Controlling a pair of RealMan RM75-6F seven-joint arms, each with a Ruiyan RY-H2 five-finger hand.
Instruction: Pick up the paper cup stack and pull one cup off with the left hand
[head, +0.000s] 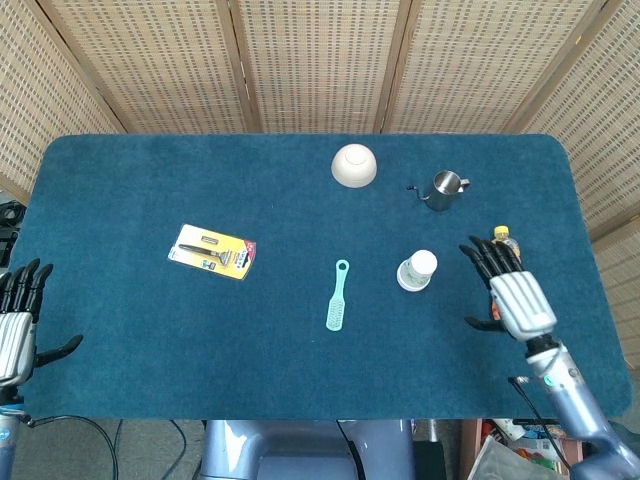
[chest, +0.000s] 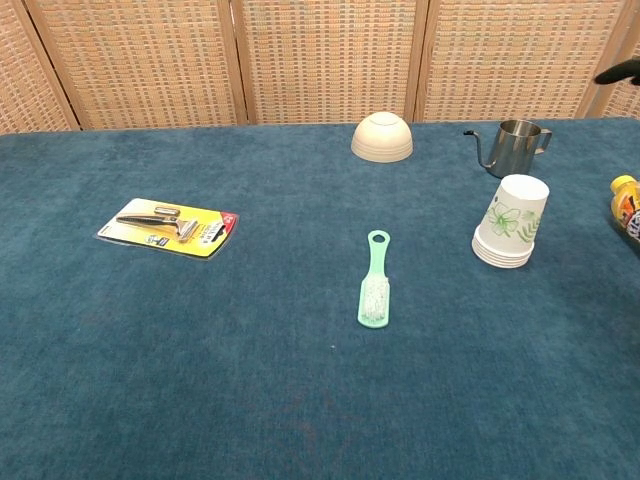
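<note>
The stack of white paper cups with a green floral print (chest: 511, 222) stands mouth-down on the blue carpeted counter (head: 140, 330), right of centre, leaning slightly; nothing touches it. In the head view the same stack (head: 417, 270) lies between the mint-green plastic brush (head: 337, 295) and the right hand (head: 508, 292). The right hand hovers above the counter just to the right of the stack, apart from it, with its dark fingers (head: 484, 258) spread and nothing held. It covers most of the orange drink bottle with a yellow cap (head: 503, 235), of which only the cap end and a bit of the orange lower part show in the head view; the chest view shows the bottle's cap end at the right frame edge. The left hand (head: 17, 320) sits at the near left edge of the counter, well apart from the stack, fingers apart and empty. Behind the stack stands the small stainless steel pitcher with a thin spout (chest: 512, 145), spout to the left. Left of the pitcher rests the cream-coloured bowl turned upside down (chest: 381, 137). The yellow retail card holding a razor (chest: 171, 227) lies flat on the left half of the counter.
</note>
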